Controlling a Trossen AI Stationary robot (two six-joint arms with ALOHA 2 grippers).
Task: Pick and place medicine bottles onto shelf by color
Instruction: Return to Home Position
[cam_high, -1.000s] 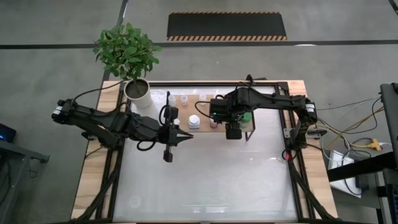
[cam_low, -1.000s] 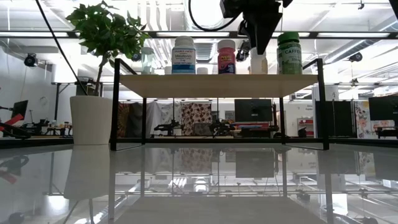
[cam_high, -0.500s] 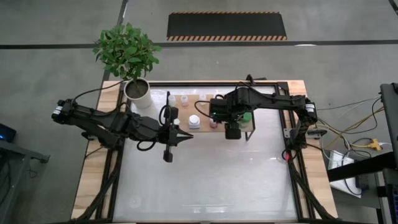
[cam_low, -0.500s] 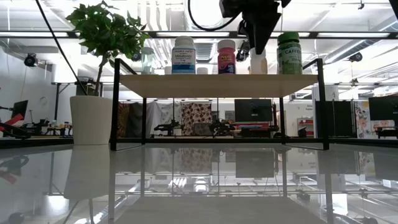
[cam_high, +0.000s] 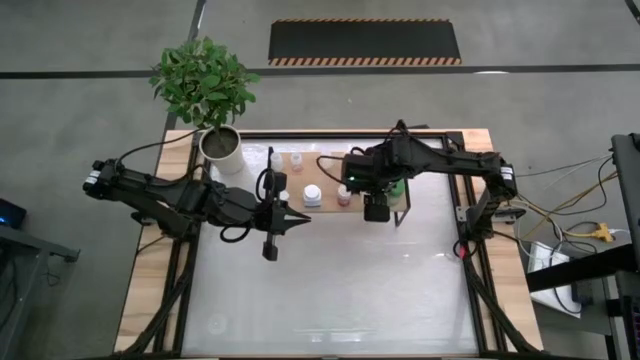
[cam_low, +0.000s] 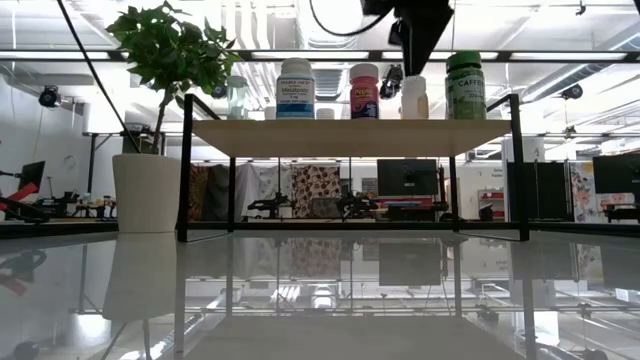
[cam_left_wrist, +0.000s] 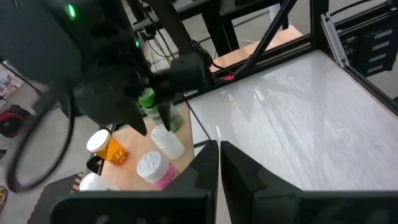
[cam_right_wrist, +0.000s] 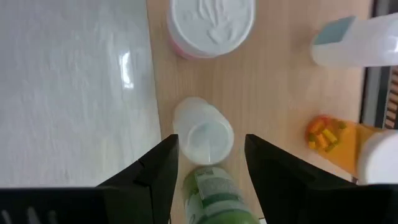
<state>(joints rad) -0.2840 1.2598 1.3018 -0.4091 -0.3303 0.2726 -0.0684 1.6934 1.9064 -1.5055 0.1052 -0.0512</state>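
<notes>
- The left gripper (cam_left_wrist: 219, 146) hung over the table (cam_high: 330, 290), just off the shelf's left part, its fingers pressed together and holding nothing; this arm looked to be waiting.
- The shelf (cam_low: 350, 124) stood along the table's far side, with the medicine bottles upright on its board.
- In the low view, a pale translucent bottle stood furthest left, then a white bottle with a blue label (cam_low: 296, 88), then a pinkish bottle (cam_low: 364, 90) with a white cap.
- Next came the clear bottle (cam_right_wrist: 203, 132), pale, translucent and small, on the shelf's right part between the pinkish bottle and the green-capped bottle (cam_low: 465, 85).
- An orange bottle (cam_right_wrist: 329, 138) stood upright further back on the board.
- The right gripper (cam_right_wrist: 209, 149) was the nearer one. It pointed straight down with its fingers spread apart, one on either side of the clear bottle, and held nothing.
- The bottle's long axis was vertical, directly below that gripper.
- Any withdrawal probably had to go straight up, since the green-capped bottle stood just beside the clear one and a sideways move could knock either.
</notes>
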